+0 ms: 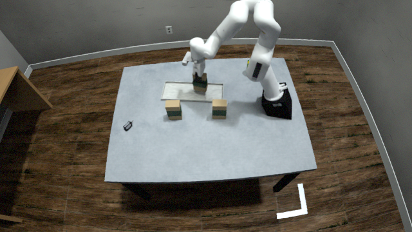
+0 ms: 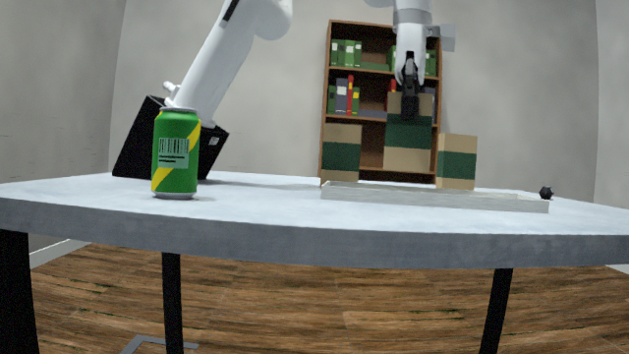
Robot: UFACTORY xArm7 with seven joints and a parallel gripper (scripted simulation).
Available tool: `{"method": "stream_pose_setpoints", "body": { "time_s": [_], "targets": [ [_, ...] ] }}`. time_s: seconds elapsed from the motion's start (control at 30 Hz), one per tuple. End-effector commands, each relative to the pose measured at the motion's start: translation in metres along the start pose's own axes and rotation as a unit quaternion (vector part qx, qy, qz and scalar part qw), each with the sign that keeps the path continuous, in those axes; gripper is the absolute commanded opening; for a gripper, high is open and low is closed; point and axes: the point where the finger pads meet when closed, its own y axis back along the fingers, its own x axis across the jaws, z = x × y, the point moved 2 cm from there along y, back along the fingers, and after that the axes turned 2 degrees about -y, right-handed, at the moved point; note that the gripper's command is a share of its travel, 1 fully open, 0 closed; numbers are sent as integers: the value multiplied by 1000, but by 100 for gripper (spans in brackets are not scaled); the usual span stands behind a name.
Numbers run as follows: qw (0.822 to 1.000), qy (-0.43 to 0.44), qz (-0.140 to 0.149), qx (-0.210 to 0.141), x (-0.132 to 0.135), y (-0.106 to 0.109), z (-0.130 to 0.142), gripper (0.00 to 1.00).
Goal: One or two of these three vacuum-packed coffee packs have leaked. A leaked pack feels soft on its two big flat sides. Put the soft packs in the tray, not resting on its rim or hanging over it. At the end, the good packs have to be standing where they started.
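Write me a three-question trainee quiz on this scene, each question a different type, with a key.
1. True or false: the jaws are shut on a coffee pack.
2. Multiple choice: the held pack is A) standing on the table, B) raised above the tray, C) lying flat in the tray.
3. Fill in: ___ packs stand on the table in front of the tray.

Key:
1. True; the gripper grips its top.
2. B; the exterior view shows its bottom higher than the left pack and the right pack.
3. Two.
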Motion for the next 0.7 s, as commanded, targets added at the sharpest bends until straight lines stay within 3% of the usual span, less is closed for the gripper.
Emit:
{"method": "stream_pose_setpoints", "body": {
  "time_s": [0.0,0.67],
  "targets": [
    [1000,0,0,2,0,-3,-1,23],
    [1000,0,0,2,0,-41,-1,23]
  ]
}}
